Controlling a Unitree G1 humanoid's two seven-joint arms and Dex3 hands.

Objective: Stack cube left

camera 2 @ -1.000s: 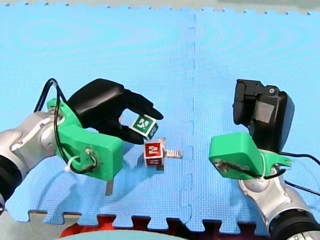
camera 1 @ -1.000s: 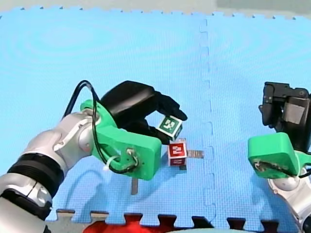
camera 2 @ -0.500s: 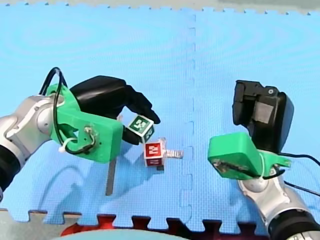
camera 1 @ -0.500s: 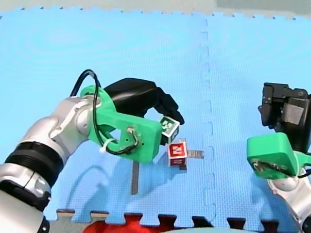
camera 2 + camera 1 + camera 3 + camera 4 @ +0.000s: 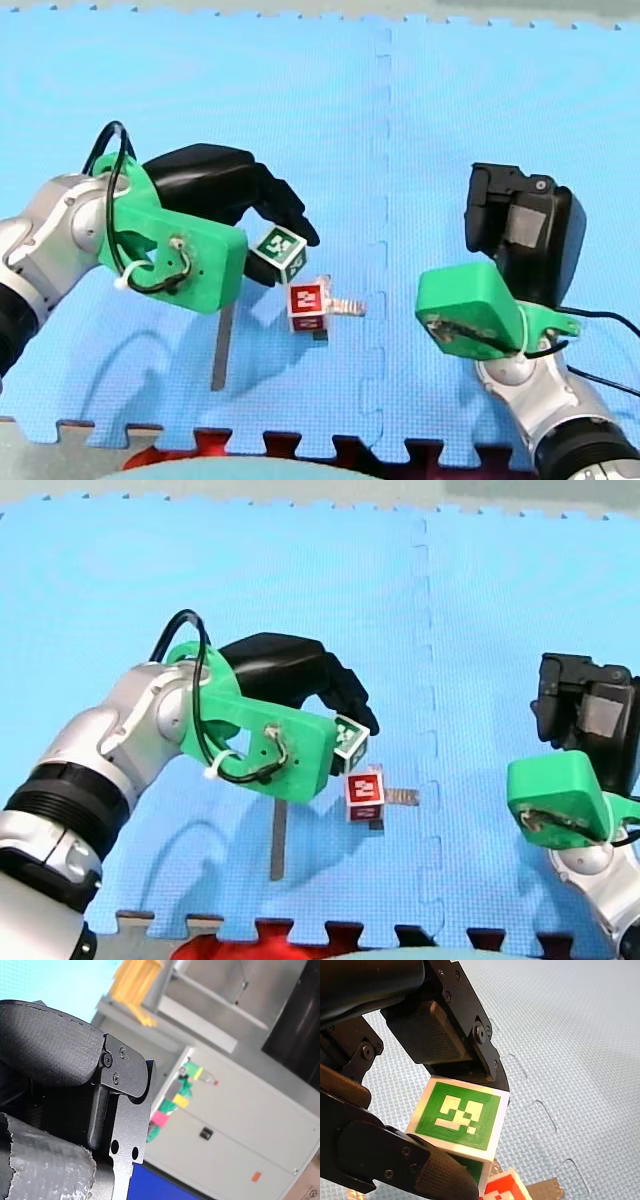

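Grips a green cube (image 5: 282,252) in the left robot hand (image 5: 225,190), near the middle of the blue foam surface (image 5: 430,110). Pinches it between black fingers (image 5: 432,1035) on opposite sides, seen close up from the second wrist view, with a white-bordered green marker face turned toward that camera. Holds it tilted, one corner down, clear of the surface. Hangs it just above a red cube (image 5: 307,306), shifted a little toward the left and far side rather than squarely over the top. Cannot tell whether the two cubes touch at that lower corner or stand a sliver apart.

Below, flat on the surface: the red cube, seated on a short piece of grey tape (image 5: 347,305) sticking out toward the right. Nearby, under the green bracket (image 5: 195,270) at the left wrist: a second, longer grey strip (image 5: 221,350) stuck to the foam.

Over the right half of the surface, well apart from both cubes: the right robot hand (image 5: 520,230), holding nothing. Cannot make out its grip state.
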